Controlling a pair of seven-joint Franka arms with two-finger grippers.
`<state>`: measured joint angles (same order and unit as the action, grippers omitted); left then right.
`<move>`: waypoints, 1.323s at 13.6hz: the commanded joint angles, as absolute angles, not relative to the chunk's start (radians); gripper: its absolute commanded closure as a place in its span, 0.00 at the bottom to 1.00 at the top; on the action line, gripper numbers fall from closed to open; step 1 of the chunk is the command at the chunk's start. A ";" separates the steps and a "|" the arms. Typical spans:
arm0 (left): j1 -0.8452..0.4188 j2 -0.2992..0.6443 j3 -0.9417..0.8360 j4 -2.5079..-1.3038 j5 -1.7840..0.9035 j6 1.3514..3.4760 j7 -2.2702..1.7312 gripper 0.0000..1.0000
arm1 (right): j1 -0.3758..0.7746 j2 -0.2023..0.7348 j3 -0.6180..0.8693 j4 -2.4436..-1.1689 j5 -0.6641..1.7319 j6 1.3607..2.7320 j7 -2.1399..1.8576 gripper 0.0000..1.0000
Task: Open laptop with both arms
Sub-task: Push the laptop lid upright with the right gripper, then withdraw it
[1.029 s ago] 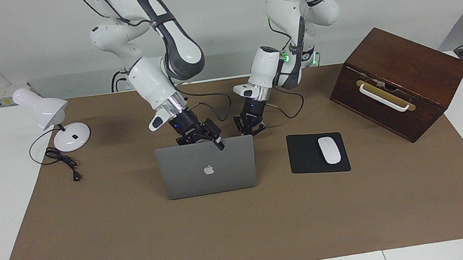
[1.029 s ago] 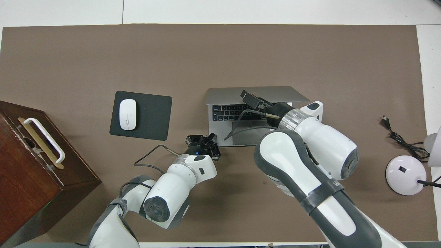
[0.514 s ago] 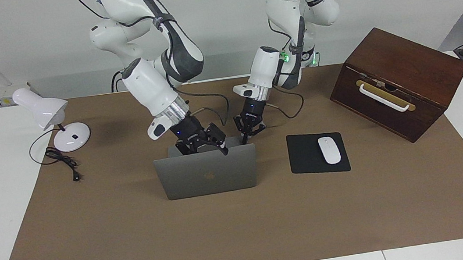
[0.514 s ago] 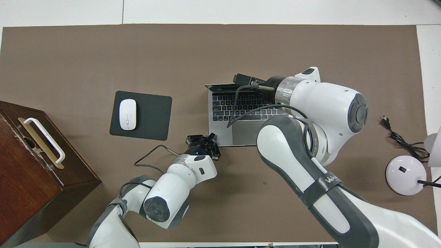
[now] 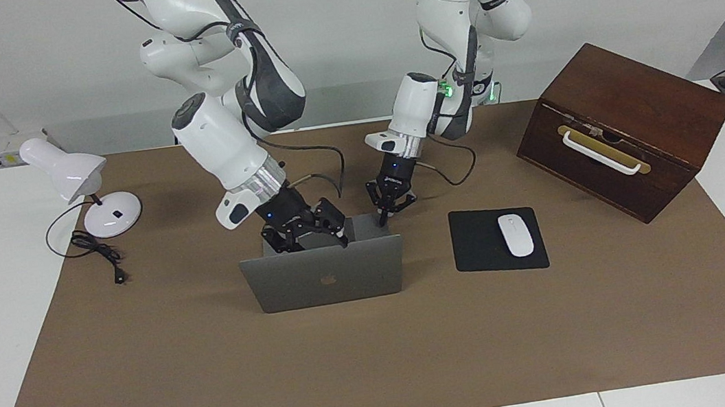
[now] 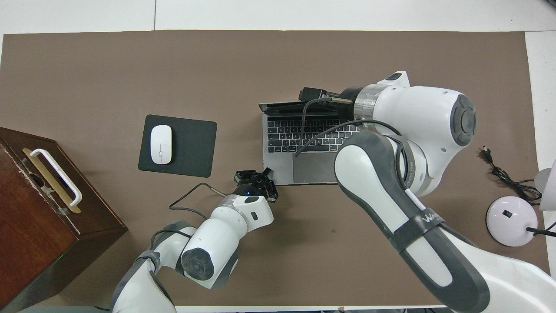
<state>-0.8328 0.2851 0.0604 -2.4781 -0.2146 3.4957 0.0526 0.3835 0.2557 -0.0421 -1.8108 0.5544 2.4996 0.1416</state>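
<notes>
The silver-grey laptop (image 5: 327, 278) stands open in the middle of the table, with its lid tipped back away from the robots. Its keyboard shows in the overhead view (image 6: 299, 139). My right gripper (image 5: 307, 232) is at the lid's top edge, open, with one finger on the lid's outer face. It also shows in the overhead view (image 6: 313, 96). My left gripper (image 5: 390, 205) points down at the corner of the laptop's base nearest the robots, toward the left arm's end. It also shows in the overhead view (image 6: 256, 179).
A black mouse pad (image 5: 479, 248) with a white mouse (image 5: 516, 234) lies beside the laptop toward the left arm's end. A brown wooden box (image 5: 622, 123) with a white handle stands past it. A white desk lamp (image 5: 84, 186) and its cable (image 5: 99, 253) are at the right arm's end.
My right gripper has moved away from the robots with the lid's edge, and the lid has swung further open and tipped back. The left gripper has stayed at the base's corner.
</notes>
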 commanded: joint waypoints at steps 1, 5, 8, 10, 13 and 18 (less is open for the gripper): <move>-0.844 0.350 0.069 -2.448 -0.209 3.504 0.048 1.00 | 0.345 0.290 -0.037 -1.737 0.471 2.430 0.164 0.00; -0.844 0.350 0.069 -2.450 -0.209 3.502 0.048 1.00 | 0.327 0.291 -0.035 -1.729 0.428 2.413 0.163 0.00; -0.842 0.350 0.069 -2.448 -0.209 3.502 0.048 1.00 | 0.316 0.293 -0.034 -1.724 0.393 2.396 0.163 0.00; -0.842 0.350 0.069 -2.448 -0.209 3.502 0.048 1.00 | 0.299 0.301 -0.034 -1.697 0.370 2.366 0.161 0.00; -0.842 0.350 0.069 -2.448 -0.209 3.502 0.048 1.00 | 0.293 0.313 -0.035 -1.658 0.336 2.312 0.160 0.00; -0.842 0.350 0.069 -2.448 -0.209 3.502 0.048 1.00 | 0.247 0.319 -0.034 -1.625 0.252 2.200 0.120 0.00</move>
<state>-0.8328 0.2851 0.0604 -2.4781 -0.2146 3.4957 0.0526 0.2749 0.2949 -0.0452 -1.6617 0.2866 2.2385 0.1401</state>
